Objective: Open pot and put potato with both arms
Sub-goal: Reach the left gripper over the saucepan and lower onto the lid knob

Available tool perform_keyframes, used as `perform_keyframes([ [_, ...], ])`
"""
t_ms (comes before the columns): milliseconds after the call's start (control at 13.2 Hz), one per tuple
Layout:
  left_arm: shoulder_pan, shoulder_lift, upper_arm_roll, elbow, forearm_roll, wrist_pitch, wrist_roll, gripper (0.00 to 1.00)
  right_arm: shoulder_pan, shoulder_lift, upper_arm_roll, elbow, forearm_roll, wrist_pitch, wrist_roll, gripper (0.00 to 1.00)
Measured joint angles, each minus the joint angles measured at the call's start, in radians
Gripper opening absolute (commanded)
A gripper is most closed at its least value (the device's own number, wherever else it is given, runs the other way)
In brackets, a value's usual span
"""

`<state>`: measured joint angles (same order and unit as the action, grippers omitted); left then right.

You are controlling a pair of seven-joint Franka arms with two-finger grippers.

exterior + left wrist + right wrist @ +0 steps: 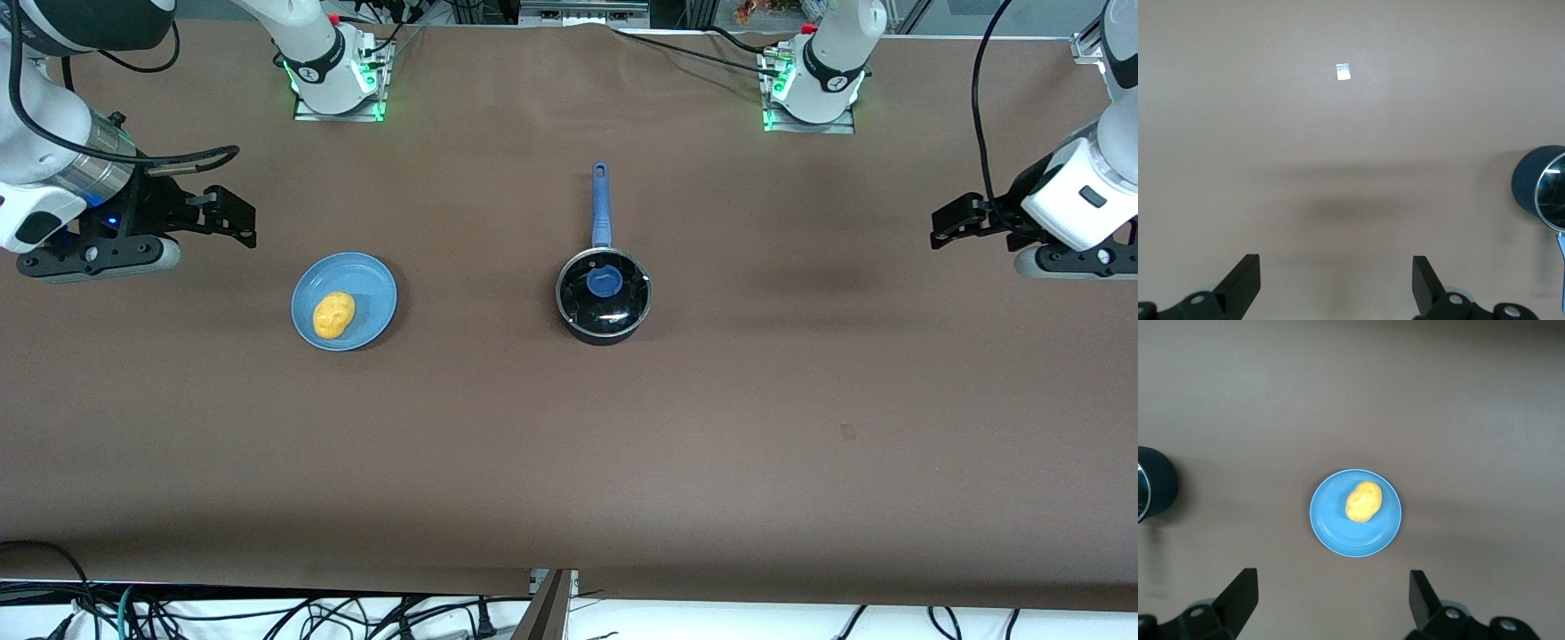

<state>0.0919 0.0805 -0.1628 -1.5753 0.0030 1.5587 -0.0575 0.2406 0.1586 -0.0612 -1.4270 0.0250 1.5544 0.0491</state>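
Nearest the front camera among the objects, a yellow potato (333, 315) lies on a light-blue plate (373, 284) toward the right arm's end of a brown table (569, 444). Its long axis runs slanted across the plate. Beside it, mid-table, stands the black pot (604, 298), its glass lid (622, 307) with a blue knob (605, 283) in place and its blue handle (602, 204) pointing toward the robots' bases. The right gripper (233, 216) hovers over the table just beside the plate, fingers (1238, 600) spread wide and empty, closer to the potato. The left gripper (949, 224) hangs over its own end, well apart from the pot, fingers (1426, 283) also wide open and empty; the lid likely falls to it.
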Motion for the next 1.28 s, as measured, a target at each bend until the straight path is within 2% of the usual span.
perform_keyframes([
  [302, -0.064, 0.059, -0.021, 0.007, -0.143, 0.036, -0.054, 1.0, 0.0, 0.0, 0.0, -0.001, 0.0, 0.0, 0.0, 1.0],
  [453, -0.126, 0.094, -0.026, 0.023, -0.168, 0.051, -0.144, 1.0, 0.0, 0.0, 0.0, -0.001, 0.0, 0.0, 0.0, 1.0],
  [830, -0.369, 0.165, -0.037, 0.033, -0.169, 0.209, -0.523, 1.0, 0.0, 0.0, 0.0, -0.002, 0.0, 0.0, 0.0, 1.0],
  [1057, -0.458, 0.234, -0.036, 0.034, -0.155, 0.268, -0.591, 1.0, 0.0, 0.0, 0.0, -0.002, 0.0, 0.0, 0.0, 1.0],
  [1283, -0.531, 0.352, -0.035, 0.042, -0.075, 0.383, -0.705, 1.0, 0.0, 0.0, 0.0, -0.002, 0.0, 0.0, 0.0, 1.0],
])
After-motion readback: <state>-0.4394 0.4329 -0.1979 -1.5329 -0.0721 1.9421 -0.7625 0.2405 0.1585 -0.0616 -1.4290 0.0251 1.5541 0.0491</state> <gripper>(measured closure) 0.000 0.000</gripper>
